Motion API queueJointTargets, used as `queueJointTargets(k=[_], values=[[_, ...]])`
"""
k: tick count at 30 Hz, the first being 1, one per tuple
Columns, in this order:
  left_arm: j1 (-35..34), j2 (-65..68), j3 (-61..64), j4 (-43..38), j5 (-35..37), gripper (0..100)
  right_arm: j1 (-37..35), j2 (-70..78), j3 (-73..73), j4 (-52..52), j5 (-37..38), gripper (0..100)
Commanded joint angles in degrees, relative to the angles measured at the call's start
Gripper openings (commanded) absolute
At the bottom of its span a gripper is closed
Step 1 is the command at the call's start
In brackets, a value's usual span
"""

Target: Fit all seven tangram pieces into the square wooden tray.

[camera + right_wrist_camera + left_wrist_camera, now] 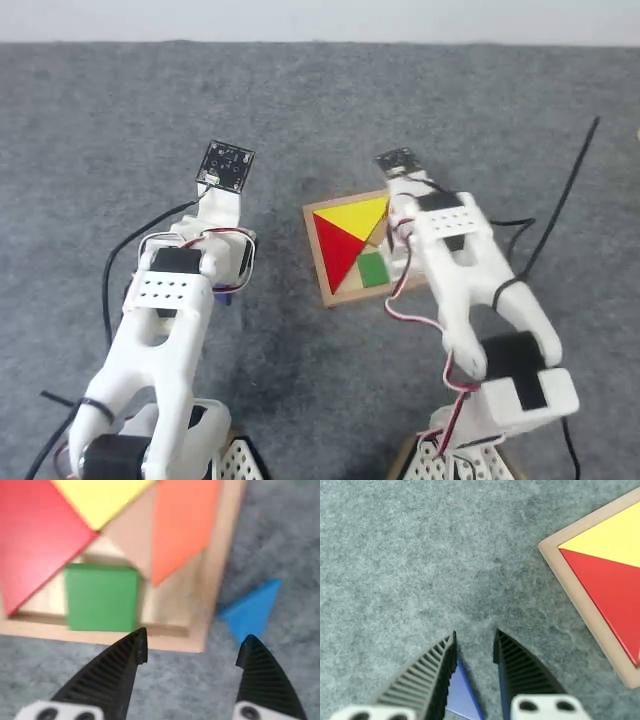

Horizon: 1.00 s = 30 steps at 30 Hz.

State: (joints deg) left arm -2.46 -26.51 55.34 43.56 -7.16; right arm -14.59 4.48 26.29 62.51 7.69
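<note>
Currently, a grey felt surface (300, 110) covers the whole table, and both arms stand on it side by side.

1. Left arm (165, 330): it reaches over bare felt, well to the side of the tray. In its wrist view, the left gripper (475, 637) has its jaws only narrowly parted. A dark blue piece (462, 695) shows between them, close against one finger, with felt visible between it and the other finger. You cannot tell whether it is clamped.

2. Right arm (465, 270): it extends over the tray's right side. The right gripper (196, 635) is spread wide and holds nothing. One fingertip hangs over the tray's near rim and the other over the felt just outside it.

3. Square wooden tray (318, 260): it lies flat on the felt between the two arms, turned slightly askew.

4. Pieces in the tray:
   - The red triangle (335, 250) lies along the left side.
   - The yellow triangle (355, 215) lies along the far side and meets the red one edge to edge.
   - The orange piece (182, 525) sits against the right rim.
   - The green square (373, 269) sits at the near rim, with a corner at the red triangle and bare tray floor beside it.

5. Piece outside the tray: the light blue triangle (252, 612) lies on the felt just beside the tray's rim, near the right gripper's outer fingertip.
</note>
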Motion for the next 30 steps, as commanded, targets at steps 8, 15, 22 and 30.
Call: queueJointTargets(k=[8,15,22,30], values=[[1.4,-0.2,-0.5,-0.6,0.2,13,-6.9,3.8,-5.6,-3.7,1.8,29.2],[1.4,-0.2,-0.5,-0.5,0.2,13,-6.4,3.8,-11.3,-2.6,1.4,29.2],[1.4,-0.2,-0.5,-0.6,0.1,13,-11.6,-1.2,-11.1,1.7,-2.9,29.2],[1.4,-0.2,-0.5,-0.5,0.1,13,-18.9,-5.6,-7.1,2.6,-2.8,29.2]])
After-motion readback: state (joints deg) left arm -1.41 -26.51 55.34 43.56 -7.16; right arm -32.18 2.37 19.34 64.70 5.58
